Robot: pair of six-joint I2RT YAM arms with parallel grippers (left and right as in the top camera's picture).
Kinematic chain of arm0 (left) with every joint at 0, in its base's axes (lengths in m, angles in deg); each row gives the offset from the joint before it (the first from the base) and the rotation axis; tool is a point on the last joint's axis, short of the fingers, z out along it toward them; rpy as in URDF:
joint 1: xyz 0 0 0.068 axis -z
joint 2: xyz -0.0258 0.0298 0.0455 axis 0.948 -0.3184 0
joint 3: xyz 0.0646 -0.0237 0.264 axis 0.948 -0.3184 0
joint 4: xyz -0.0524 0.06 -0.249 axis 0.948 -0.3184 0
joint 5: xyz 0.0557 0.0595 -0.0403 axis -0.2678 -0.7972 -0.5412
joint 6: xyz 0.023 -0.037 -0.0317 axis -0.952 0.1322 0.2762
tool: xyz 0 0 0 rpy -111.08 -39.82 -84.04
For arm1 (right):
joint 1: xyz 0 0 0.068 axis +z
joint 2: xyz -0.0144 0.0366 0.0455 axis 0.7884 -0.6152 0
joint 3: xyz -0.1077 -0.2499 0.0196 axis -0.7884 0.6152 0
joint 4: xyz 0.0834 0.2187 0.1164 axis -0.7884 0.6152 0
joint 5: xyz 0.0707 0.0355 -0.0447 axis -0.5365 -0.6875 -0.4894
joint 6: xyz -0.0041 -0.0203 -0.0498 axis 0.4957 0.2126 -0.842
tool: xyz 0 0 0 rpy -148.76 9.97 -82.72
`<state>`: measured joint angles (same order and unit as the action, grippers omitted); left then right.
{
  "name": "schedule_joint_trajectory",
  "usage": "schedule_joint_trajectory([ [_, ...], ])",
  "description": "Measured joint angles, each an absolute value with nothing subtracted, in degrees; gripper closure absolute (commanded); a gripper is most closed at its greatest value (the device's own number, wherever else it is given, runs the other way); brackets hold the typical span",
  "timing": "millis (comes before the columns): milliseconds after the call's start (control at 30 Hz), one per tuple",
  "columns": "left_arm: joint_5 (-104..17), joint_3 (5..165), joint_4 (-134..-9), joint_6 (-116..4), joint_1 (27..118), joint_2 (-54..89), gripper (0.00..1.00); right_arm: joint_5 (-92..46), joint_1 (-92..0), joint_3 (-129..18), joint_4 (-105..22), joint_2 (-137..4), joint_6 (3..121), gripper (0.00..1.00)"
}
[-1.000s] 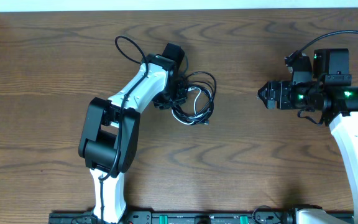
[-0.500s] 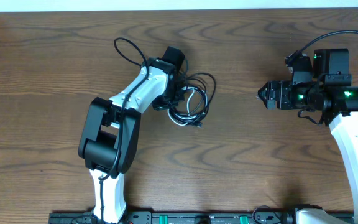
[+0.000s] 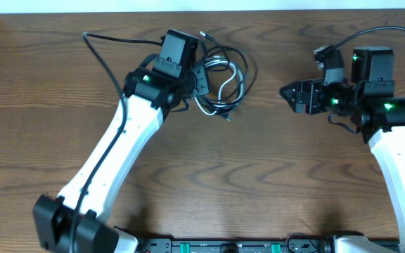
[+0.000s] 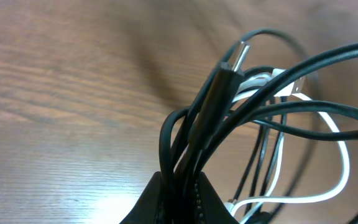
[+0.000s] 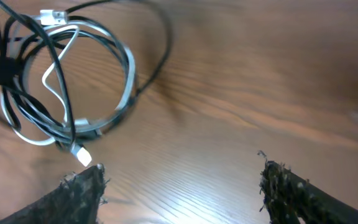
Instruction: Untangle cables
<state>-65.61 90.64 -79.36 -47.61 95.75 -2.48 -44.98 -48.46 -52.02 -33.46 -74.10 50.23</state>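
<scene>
Left end effector: clamped fully shut on tangled bundle of thin black cords and one white cord.
Bundle position: far side of dark brown wooden tabletop, left of centre.
Right end effector: jaws spread wide, holding nothing, well apart from bundle.

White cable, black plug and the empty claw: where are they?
white cable (image 5: pixel 83 155): right wrist view, its white end plug.
black plug (image 4: pixel 217 86): left wrist view, its dark body.
right gripper (image 5: pixel 180 171): right wrist view, gap between its open fingers.
</scene>
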Motion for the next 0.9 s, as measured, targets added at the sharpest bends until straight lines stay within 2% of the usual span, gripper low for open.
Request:
schedule_joint_trajectory([
  [400, -65.00, 90.64, -80.65, -47.63, 96.01, -3.18, 0.93, -60.46, -47.28, -52.06, -40.22, -74.13, 50.17, 0.26],
  [467, -65.00, 90.64, -80.65, -47.63, 96.01, -3.20, 0.93, -61.94, -47.02, -52.06, -40.92, -74.10, 50.36, 0.29],
  [733, -65.02, 90.64, -80.65, -47.61, 96.01, -3.25, 0.93, -61.96, -42.67, -52.10, -44.68, -74.54, 56.66, 0.33],
  [900, -65.04, 90.64, -80.72, -47.61, 96.01, -3.31, 0.93, -58.36, -38.84, -52.15, -46.84, -77.47, 62.73, 0.40],
])
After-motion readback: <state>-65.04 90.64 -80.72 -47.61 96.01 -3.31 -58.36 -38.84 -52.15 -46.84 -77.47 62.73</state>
